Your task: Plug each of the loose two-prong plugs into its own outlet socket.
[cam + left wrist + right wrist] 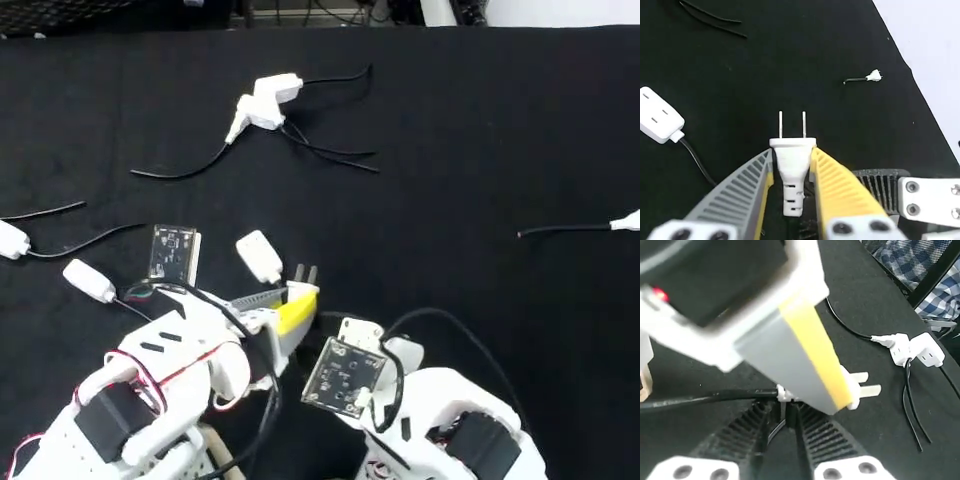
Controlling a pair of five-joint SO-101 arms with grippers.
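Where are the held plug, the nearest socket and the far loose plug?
held plug [791, 165]: left wrist view, white body behind the prongs.
nearest socket [659, 118]: left wrist view, slotted face.
far loose plug [873, 76]: left wrist view, white body.

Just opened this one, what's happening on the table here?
The left gripper has its fingers shut on a white two-prong plug, prongs pointing forward and free of any socket. A loose white socket lies on the black cloth just beside it. The right gripper sits close behind, by a black cord. Farther back, another plug and socket look already joined.
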